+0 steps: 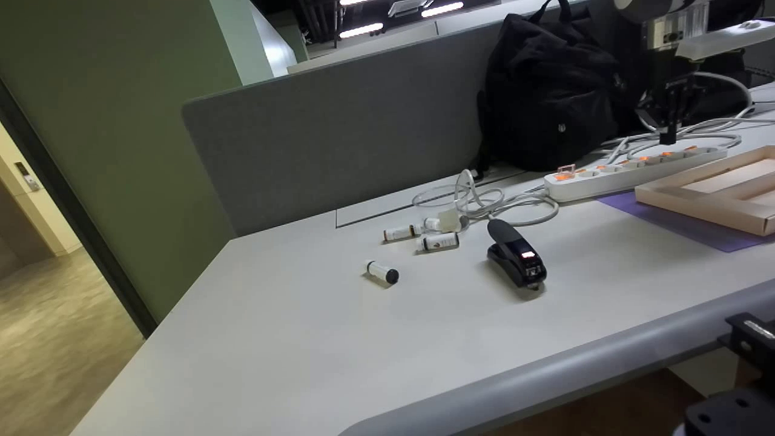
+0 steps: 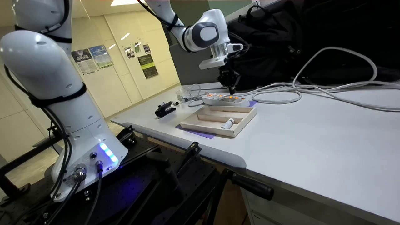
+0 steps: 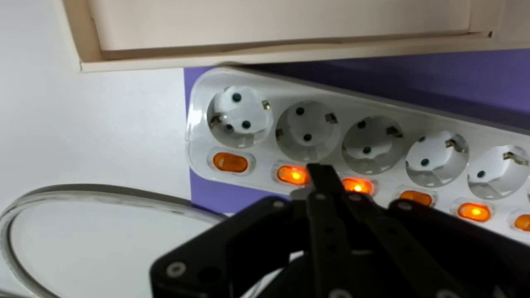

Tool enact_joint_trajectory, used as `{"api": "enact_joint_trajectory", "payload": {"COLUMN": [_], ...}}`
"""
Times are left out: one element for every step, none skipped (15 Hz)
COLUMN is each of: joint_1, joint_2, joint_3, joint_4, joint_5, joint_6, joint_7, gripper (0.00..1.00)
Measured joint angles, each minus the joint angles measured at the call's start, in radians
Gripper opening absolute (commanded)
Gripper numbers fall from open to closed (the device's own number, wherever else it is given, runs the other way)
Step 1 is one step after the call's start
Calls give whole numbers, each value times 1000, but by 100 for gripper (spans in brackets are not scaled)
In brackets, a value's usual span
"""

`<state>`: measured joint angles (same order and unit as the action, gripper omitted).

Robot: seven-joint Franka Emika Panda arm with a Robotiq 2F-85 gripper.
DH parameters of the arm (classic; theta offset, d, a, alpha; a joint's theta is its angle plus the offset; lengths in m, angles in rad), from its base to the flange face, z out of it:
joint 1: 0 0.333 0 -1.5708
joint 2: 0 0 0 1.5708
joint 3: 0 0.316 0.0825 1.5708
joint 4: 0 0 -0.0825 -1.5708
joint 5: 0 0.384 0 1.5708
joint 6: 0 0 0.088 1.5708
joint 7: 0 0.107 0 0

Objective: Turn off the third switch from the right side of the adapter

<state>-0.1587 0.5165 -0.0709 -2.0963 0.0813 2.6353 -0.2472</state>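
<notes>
We have the claw [image 3: 325, 170] closed up tight and hanging just above the white power strip [image 1: 634, 175], which lies partly on a purple sheet [image 3: 393, 76] on the bench [image 1: 272, 339], right along the far side of the wooden tray [image 2: 245, 122]. In the wrist view we find it between the second switch [image 3: 292, 174] and the third switch [image 3: 357, 185] from the strip's left-hand end, right-hand in both exterior views, and both are glowing orange! Over to the left we spot a black stapler [image 1: 517, 254] and small white bottles [image 1: 380, 271], with a black backpack [image 1: 551, 97] at the far edge.
</notes>
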Motion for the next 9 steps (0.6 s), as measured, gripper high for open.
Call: {"api": "enact_joint_trajectory", "payload": {"joint_1": [-3,-6,-8,-9,-11,-12,-14,-17,-20], "joint_2": [4,8,12,15,18,22,26,30,32], "joint_3": [8,17,24,30,36,41,47,53,58], "joint_4": [0,0,0,0,0,0,0,1,1], "joint_5": [2,3,4,5,8,12,17,19,20], "joint_6": [9,20,27,34,43,51,58,62,65], "joint_7": [0,0,0,0,0,0,-1,-1,-1], "gripper": [0,0,0,0,0,0,0,0,0]}}
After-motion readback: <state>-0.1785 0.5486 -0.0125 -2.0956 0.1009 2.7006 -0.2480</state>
